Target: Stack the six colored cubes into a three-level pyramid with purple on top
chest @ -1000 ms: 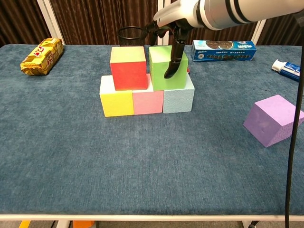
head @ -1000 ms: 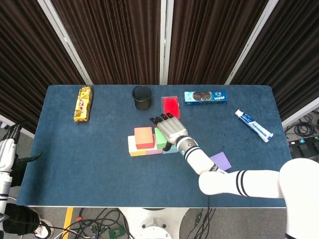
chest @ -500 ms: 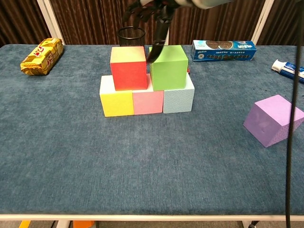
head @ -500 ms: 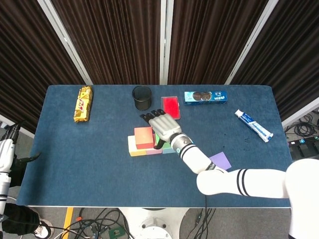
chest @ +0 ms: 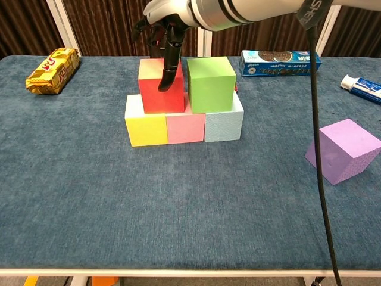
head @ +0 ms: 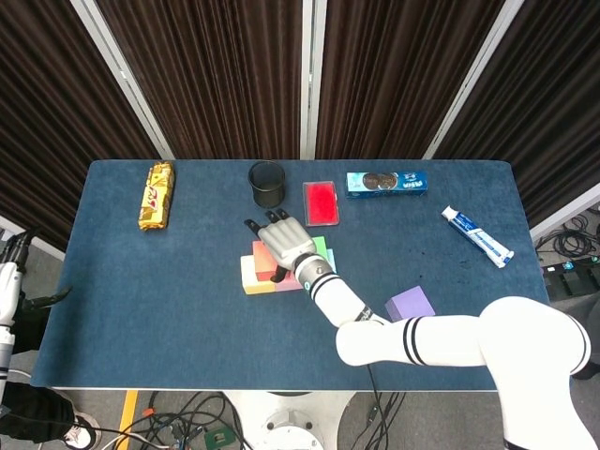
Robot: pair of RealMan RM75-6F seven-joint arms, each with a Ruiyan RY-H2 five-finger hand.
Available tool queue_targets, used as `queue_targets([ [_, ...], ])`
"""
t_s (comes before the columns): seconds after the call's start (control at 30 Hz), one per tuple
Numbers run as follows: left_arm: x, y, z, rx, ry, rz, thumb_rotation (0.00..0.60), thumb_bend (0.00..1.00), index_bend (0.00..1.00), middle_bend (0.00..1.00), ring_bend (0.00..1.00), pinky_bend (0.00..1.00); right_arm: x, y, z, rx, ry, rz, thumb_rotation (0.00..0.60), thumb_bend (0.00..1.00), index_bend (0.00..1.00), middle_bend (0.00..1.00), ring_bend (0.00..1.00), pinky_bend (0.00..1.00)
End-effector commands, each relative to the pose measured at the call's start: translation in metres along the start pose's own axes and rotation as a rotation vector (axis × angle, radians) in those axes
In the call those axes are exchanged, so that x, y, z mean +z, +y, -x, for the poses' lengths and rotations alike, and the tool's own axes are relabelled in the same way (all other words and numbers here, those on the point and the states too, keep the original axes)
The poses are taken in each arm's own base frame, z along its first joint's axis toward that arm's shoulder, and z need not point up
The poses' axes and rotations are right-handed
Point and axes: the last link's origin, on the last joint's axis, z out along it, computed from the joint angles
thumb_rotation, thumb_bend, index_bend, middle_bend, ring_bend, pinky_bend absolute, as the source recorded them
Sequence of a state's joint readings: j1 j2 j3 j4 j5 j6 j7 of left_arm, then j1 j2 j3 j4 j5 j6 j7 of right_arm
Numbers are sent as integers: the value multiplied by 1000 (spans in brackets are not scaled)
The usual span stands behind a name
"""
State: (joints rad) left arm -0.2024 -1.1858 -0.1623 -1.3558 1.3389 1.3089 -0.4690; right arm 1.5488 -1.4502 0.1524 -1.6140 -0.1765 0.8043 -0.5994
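Observation:
A yellow cube (chest: pixel 146 126), a pink cube (chest: pixel 185 128) and a light blue cube (chest: pixel 224 124) stand in a row on the blue table. On them sit a red cube (chest: pixel 149 95) and a green cube (chest: pixel 211 83), side by side. My right hand (chest: pixel 167 36) hovers over the red cube with fingers spread, and one finger (chest: pixel 166 74) hangs down against its front face. From the head view that hand (head: pixel 281 246) hides most of the red cube. The purple cube (chest: pixel 344 149) lies apart at the right. My left hand (head: pixel 33 281) hangs off the table's left edge, holding nothing.
Along the back of the table (head: pixel 141 309) lie a yellow snack bar (head: pixel 157 195), a black cup (head: pixel 267 184), a red box (head: pixel 322 202), a blue cookie box (head: pixel 386 183) and a toothpaste tube (head: pixel 477 236).
My right hand moved left over the red cube. The green cube stays on the blue and pink cubes. The left hand barely moved.

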Motion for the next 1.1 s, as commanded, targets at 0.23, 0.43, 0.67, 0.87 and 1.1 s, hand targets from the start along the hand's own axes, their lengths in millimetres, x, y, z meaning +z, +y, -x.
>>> queue_targets([
  [0.23,-2,-1,1,0,-3,-3,600,161,61,79,8,150,3,-3,0,-23,46,17,600,115,0,465,5,0],
  [0.43,-1,-1,1,4,-4,0,600,162,61,79,8,151,2,-4,-4,-6,63,-5,600,149,0,492,19,0],
  [0.67,-1,0,2,4,-11,1,600,162,61,79,8,150,0,1,-6,-7,32,-43,600,153,0,494,19,0],
  [0.87,0,1,2,9,-13,1,600,162,61,79,8,150,2,6,-10,-26,16,-82,600,153,0,503,19,0],
  [1.1,2,1,2,12,-12,0,600,161,61,79,8,150,5,13,-19,-26,13,-116,600,154,0,505,19,0],
])
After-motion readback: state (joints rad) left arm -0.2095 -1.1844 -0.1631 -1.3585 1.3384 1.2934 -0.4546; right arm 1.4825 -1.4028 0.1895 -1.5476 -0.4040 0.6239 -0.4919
